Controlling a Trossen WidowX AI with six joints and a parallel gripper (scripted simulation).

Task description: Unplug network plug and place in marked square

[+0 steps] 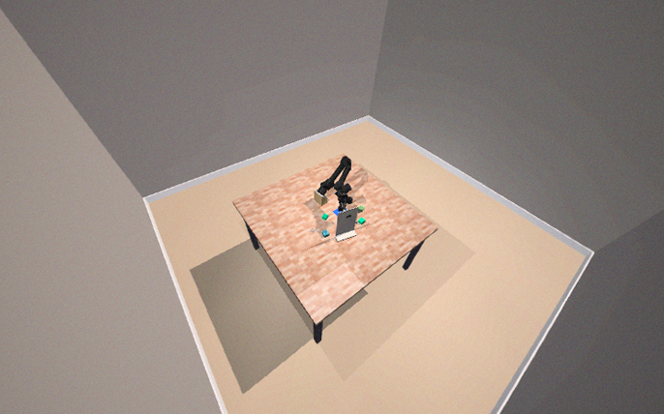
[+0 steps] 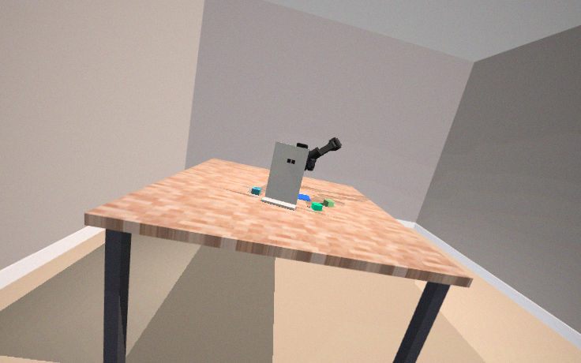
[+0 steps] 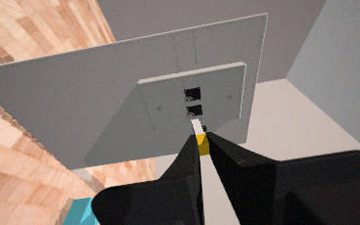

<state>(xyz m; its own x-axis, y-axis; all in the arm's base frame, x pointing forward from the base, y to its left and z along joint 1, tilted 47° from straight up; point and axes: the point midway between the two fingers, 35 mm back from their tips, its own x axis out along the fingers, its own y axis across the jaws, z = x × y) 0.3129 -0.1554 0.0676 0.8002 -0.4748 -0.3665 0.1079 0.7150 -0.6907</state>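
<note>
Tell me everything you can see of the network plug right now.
The network plug shows only in the wrist view: a narrow pale bar with a yellow section at its rear, matte like plastic. It points straight at the lower of two dark sockets on the grey faceplate of the upright panel, its tip at that opening. How deep it sits cannot be told. The black pincer is shut on the yellow part, one finger on each side. Its tab cannot be made out.
</note>
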